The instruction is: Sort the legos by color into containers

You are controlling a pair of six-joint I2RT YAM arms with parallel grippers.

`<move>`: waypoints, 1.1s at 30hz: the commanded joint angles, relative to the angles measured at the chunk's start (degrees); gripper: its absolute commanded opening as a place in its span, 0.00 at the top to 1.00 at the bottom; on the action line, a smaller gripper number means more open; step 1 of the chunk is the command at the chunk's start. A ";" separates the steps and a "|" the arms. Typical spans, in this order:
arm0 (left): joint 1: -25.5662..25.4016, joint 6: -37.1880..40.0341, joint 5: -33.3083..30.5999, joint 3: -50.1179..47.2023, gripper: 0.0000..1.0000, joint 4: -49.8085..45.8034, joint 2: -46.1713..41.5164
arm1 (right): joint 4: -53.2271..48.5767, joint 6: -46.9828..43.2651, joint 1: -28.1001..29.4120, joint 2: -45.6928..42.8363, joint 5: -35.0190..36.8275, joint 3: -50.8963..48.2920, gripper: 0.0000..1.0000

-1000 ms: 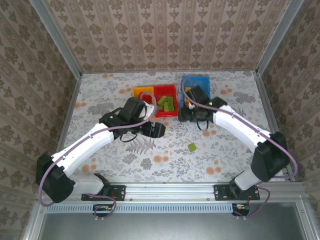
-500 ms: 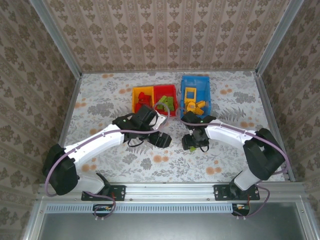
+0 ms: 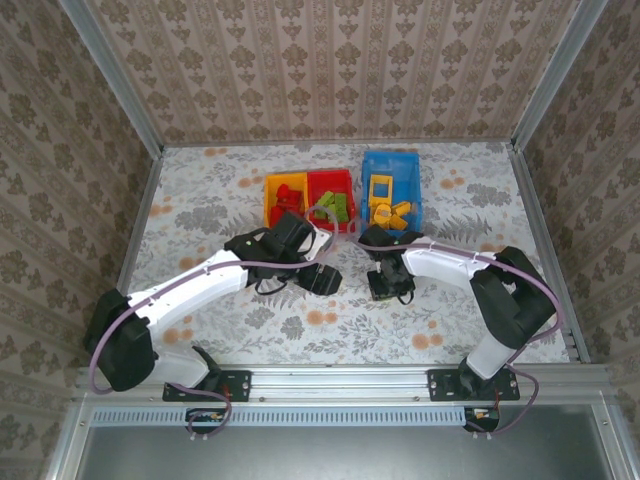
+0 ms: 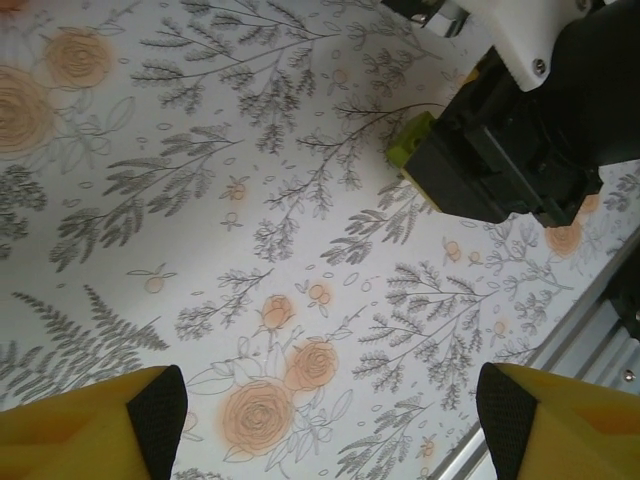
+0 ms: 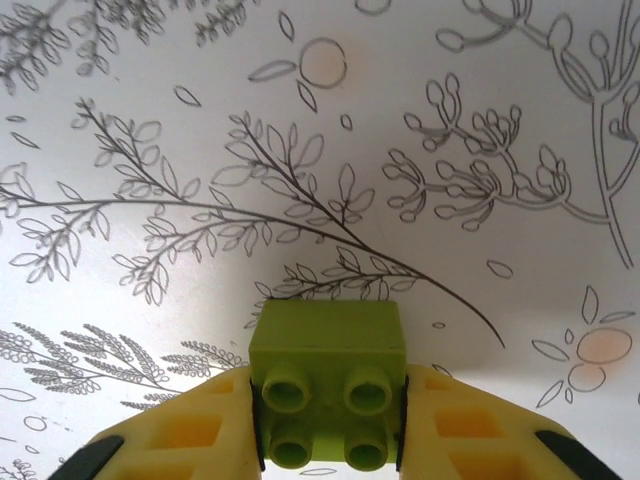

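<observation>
floral table [image 5: 140, 110], lime lego [image 5: 328, 385] studs camera-ward

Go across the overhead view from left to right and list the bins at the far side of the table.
Yellow-orange rectangular plastic bin → red rectangular plastic bin → slightly larger blue rectangular plastic bin.
</observation>
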 commanded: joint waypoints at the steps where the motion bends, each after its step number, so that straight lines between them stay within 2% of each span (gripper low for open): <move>1: 0.53 -0.86 -6.51 3.35 0.21 -4.21 -4.09 | -1.59 0.16 0.23 -2.49 0.63 4.92 0.71; 4: 3.99 -2.72 -8.91 4.97 0.21 -4.96 -6.97 | -3.50 -1.14 0.06 -1.33 1.81 13.53 0.71; 8: 11.42 -5.66 -7.71 5.77 0.21 -3.68 -9.75 | -4.49 -2.56 -0.39 5.58 1.87 27.89 0.71; 12: 18.35 -7.89 -4.98 6.00 0.21 -1.63 -10.39 | -5.89 -2.94 -1.58 15.99 2.12 43.45 0.71; 18: 24.13 -10.35 -1.67 6.55 0.21 2.70 -8.60 | -9.70 -3.41 -3.91 32.78 2.37 67.28 0.72; 27: 25.83 -9.09 -3.47 10.69 0.19 3.91 -5.23 | -20.28 -4.64 -6.32 52.18 2.24 96.04 0.71; 33: 25.80 -7.79 -2.36 13.71 0.19 2.96 -3.63 | -22.43 -5.69 -7.15 58.33 -1.62 104.18 0.49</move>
